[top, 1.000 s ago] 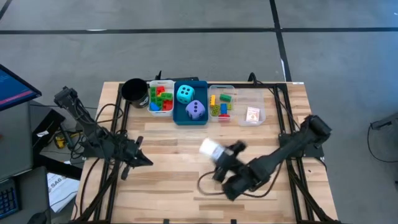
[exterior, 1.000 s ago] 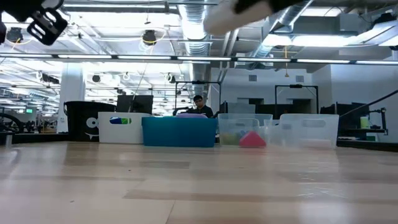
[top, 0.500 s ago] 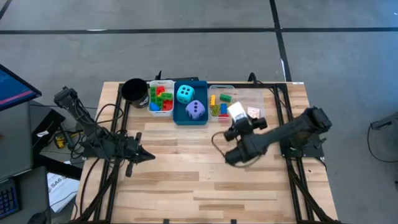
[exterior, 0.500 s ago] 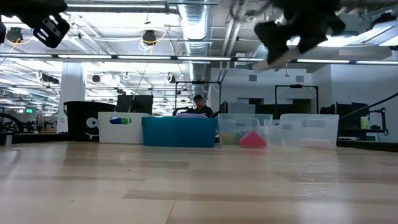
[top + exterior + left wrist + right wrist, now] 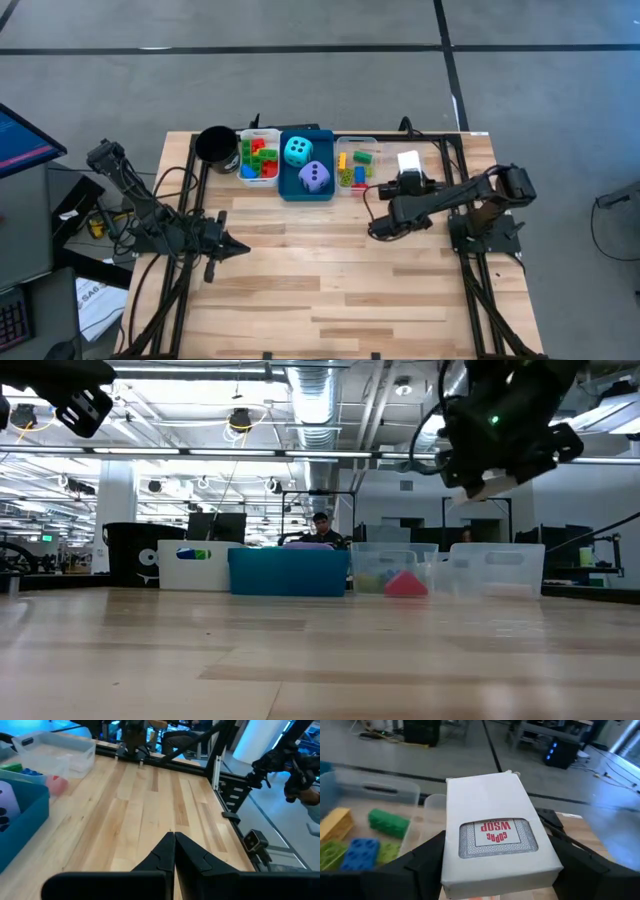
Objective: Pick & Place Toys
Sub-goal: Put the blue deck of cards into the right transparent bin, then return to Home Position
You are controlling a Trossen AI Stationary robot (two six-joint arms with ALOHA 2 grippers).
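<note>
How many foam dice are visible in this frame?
2. Both sit in the blue tray at the table's far edge: the cyan die in its far half, the purple die nearer the robot. None seem hidden elsewhere.

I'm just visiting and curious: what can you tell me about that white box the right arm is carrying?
The white box is a small cardboard-looking card pack with a patterned window bearing red lettering. The right gripper holds it by its sides between its jaws, in the air above the clear tray at the table's far right. Nothing else touches it.
</note>
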